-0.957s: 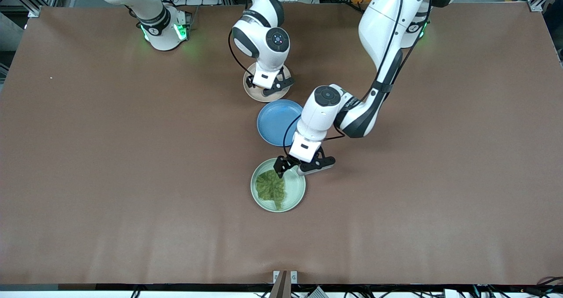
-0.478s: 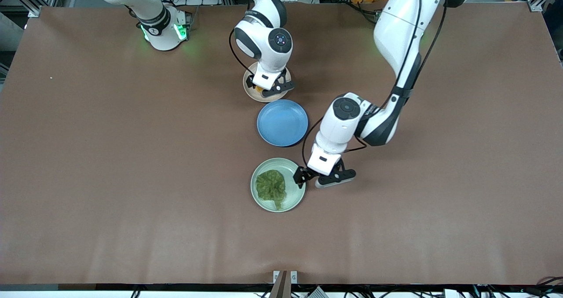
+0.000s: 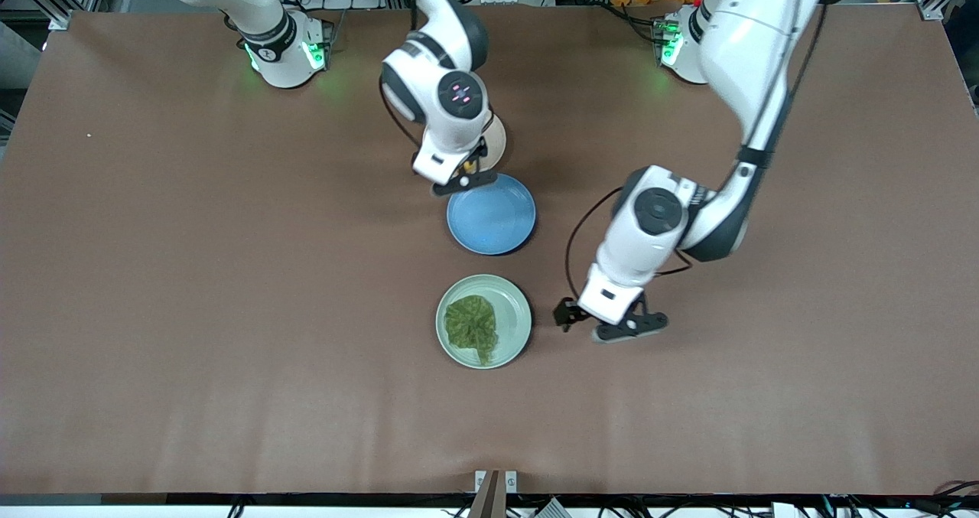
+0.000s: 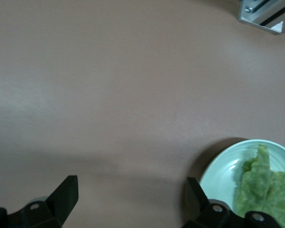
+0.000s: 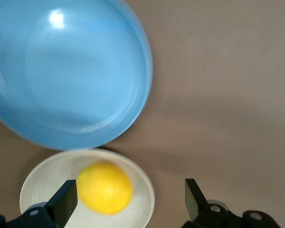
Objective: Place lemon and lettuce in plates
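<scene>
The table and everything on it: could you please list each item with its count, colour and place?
table: one, brown.
beige plate: one, pale beige, farthest from the front camera, holding the lemon.
lemon: one, yellow, in the beige plate.
blue plate: one, blue, between the other two plates, nothing in it.
green plate: one, mint green, nearest the front camera.
lettuce: one, dark green, in the green plate.
right tool: open, over the blue plate's rim by the beige plate.
left tool: open, over bare table beside the green plate.
</scene>
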You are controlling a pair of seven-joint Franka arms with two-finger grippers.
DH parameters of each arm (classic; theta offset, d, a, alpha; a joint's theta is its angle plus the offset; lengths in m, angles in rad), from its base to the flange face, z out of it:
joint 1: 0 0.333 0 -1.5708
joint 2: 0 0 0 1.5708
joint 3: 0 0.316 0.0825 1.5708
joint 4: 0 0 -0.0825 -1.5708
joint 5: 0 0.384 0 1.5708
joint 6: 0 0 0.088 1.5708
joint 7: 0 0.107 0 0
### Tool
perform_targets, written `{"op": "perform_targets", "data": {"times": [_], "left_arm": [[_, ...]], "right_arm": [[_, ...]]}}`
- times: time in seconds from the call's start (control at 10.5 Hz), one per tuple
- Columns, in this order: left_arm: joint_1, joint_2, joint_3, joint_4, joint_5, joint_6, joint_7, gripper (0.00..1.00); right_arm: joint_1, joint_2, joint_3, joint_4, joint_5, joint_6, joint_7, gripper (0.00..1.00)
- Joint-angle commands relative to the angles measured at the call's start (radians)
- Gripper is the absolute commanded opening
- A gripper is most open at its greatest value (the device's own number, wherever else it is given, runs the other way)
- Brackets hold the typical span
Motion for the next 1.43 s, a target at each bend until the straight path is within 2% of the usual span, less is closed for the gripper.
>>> {"op": "perform_targets", "data": {"times": [0.0,0.29,0.57,0.67,0.77,1.05,1.15,1.24,1.34], "left_arm": [[0.166,-0.075,-0.138,-0.02,0.01,-0.126,0.069,1.0],[0.17,-0.162,-0.138,-0.021,0.01,-0.29,0.066,1.0],[0.196,-0.221,-0.138,-0.023,0.022,-0.474,0.075,1.0],[0.202,-0.25,-0.14,-0.056,0.022,-0.492,0.078,1.0],[0.211,-0.326,-0.135,-0.142,0.019,-0.492,0.137,1.0],[0.196,-0.541,-0.065,-0.352,0.005,-0.499,0.269,1.0],[0.184,-0.596,-0.022,-0.388,-0.028,-0.499,0.283,1.0],[0.156,-0.642,0.042,-0.393,-0.089,-0.502,0.332,1.0],[0.147,-0.668,0.077,-0.385,-0.096,-0.528,0.416,1.0]], "right_arm": [[-0.179,-0.022,0.009,0.061,0.001,-0.052,-0.121,1.0],[-0.349,-0.022,-0.015,0.104,-0.047,-0.07,-0.227,1.0],[-0.527,-0.022,-0.021,0.131,-0.048,-0.072,-0.302,1.0],[-0.59,-0.024,-0.021,0.133,-0.048,-0.073,-0.321,1.0],[-0.635,-0.027,-0.021,0.133,-0.048,-0.073,-0.33,1.0],[-0.738,-0.039,-0.021,0.173,-0.053,-0.072,-0.385,1.0],[-0.756,-0.045,-0.021,0.197,-0.051,-0.09,-0.384,1.0],[-0.765,-0.054,-0.023,0.237,-0.053,-0.156,-0.385,1.0],[-0.781,-0.057,-0.026,0.284,-0.053,-0.22,-0.385,1.0]]}}
